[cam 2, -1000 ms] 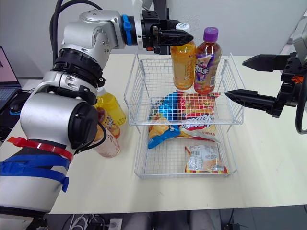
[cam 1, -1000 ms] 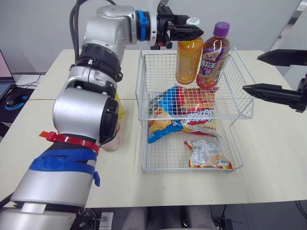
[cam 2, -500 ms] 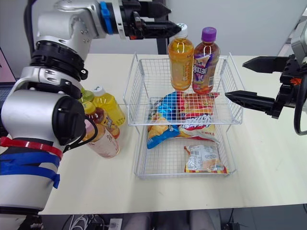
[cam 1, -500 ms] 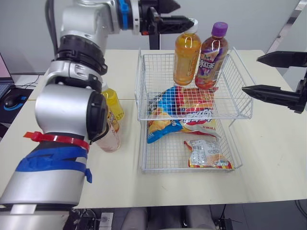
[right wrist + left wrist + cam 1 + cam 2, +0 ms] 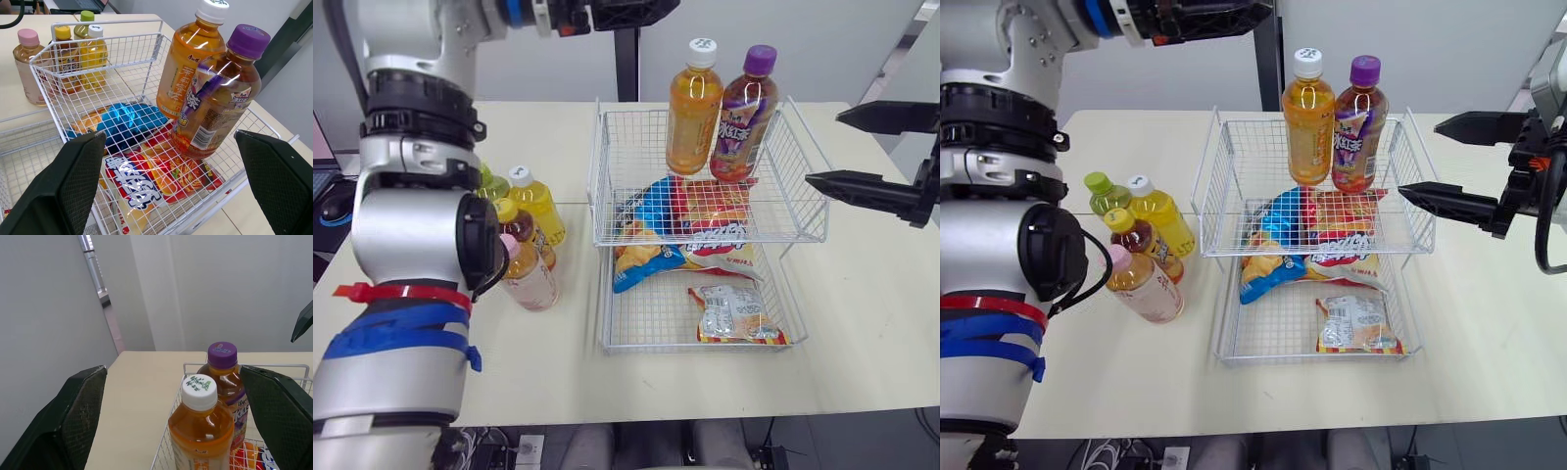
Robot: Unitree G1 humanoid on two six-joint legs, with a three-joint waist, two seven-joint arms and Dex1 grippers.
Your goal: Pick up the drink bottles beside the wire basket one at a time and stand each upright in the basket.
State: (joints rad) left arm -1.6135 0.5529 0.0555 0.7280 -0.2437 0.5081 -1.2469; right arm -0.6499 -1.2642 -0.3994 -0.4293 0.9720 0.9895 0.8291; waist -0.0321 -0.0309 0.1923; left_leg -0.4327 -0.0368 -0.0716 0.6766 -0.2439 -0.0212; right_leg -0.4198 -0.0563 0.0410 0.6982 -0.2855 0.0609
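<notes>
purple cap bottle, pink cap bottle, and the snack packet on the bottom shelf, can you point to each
purple-cap bottle [image 5: 1353,132]: right eye view, on its label, mid-body.
pink-cap bottle [image 5: 1146,294]: right eye view, on its pale body below the cap.
snack packet [image 5: 1357,325]: right eye view, middle of the packet's front.

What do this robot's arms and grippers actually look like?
The left arm is rounded silver-grey shells with black joints, a blue wrist ring, a red band and blue tape. The right gripper has two long, black, tapering fingers with mesh-textured faces. A black cable loops behind it.
</notes>
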